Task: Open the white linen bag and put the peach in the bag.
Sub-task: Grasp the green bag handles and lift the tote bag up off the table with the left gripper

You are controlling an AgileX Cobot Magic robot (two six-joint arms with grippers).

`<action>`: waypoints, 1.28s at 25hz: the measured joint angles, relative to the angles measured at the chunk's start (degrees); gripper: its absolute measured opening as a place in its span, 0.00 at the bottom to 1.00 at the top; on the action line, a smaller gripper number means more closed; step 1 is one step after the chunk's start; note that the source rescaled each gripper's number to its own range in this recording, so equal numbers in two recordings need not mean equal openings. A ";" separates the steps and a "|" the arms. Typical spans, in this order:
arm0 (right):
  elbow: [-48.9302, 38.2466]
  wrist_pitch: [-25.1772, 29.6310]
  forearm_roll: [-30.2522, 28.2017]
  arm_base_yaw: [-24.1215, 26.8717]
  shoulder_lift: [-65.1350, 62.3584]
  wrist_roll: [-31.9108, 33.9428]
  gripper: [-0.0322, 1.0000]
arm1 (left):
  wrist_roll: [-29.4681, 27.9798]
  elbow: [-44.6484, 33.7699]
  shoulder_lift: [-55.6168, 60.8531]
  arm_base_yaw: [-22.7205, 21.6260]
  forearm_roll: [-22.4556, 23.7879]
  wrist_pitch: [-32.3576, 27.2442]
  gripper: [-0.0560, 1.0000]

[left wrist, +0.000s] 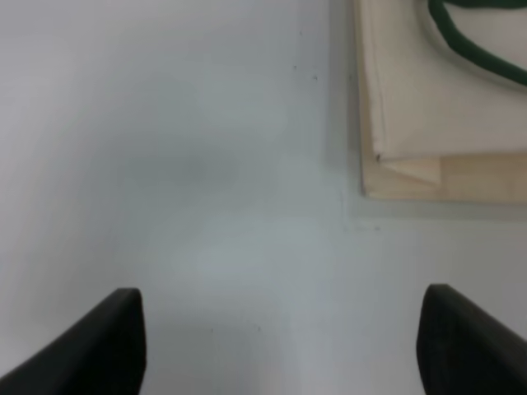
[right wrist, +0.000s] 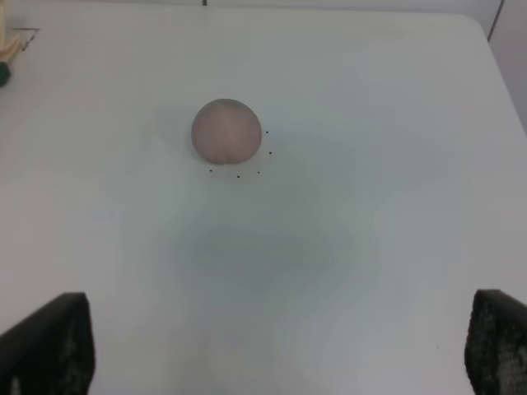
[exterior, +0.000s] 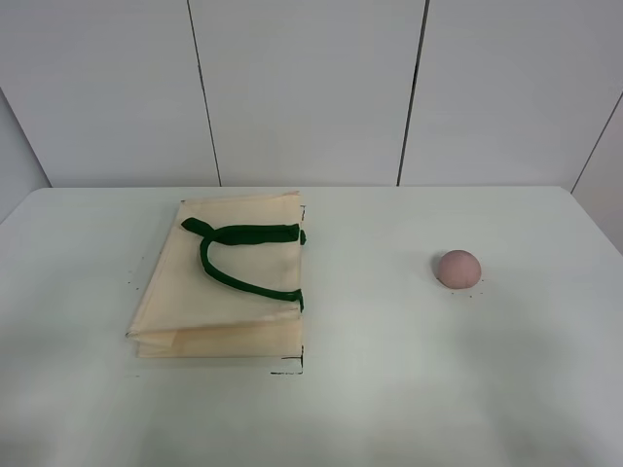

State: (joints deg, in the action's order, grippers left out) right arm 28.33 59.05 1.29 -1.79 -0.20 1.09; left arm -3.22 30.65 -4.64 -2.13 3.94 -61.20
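Note:
The white linen bag (exterior: 224, 282) lies flat and folded on the left of the table, its dark green handles (exterior: 243, 255) on top. Its corner shows in the left wrist view (left wrist: 436, 107). The peach (exterior: 458, 268) sits alone on the right of the table and shows in the right wrist view (right wrist: 226, 130). No arm shows in the exterior high view. My left gripper (left wrist: 280, 346) is open over bare table, short of the bag's corner. My right gripper (right wrist: 280, 346) is open and empty, well short of the peach.
The white table (exterior: 389, 370) runs to a white panelled wall (exterior: 311, 88) at the back. Small black marks ring the peach and the bag's near corner (exterior: 292, 370).

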 joint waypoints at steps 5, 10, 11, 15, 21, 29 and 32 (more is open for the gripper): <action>0.00 0.00 0.00 0.00 0.00 0.00 1.00 | 0.00 8.01 -15.95 0.00 0.00 0.00 1.00; 0.00 0.00 0.00 0.00 0.00 0.00 1.00 | 0.00 18.44 -37.22 0.00 0.00 0.58 1.00; 0.00 0.00 0.00 0.00 0.00 0.00 1.00 | 0.00 20.88 -41.22 0.00 0.00 0.63 1.00; 0.00 0.00 0.00 0.00 0.00 0.00 1.00 | 0.00 31.23 -60.19 0.00 0.00 1.00 1.00; 0.00 0.00 0.00 0.00 0.00 0.00 1.00 | -0.34 46.94 -84.05 0.00 0.00 1.87 1.00; 0.00 0.00 0.00 0.00 0.00 0.00 1.00 | -5.87 59.05 -101.66 4.11 -1.32 2.23 0.99; 0.00 0.00 0.00 0.00 0.00 0.00 1.00 | -9.33 60.03 -104.65 9.97 -1.68 4.38 0.99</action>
State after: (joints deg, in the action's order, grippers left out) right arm 28.33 59.05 1.29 -1.79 -0.20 1.09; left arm -12.55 90.69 -109.28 7.84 2.26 -56.82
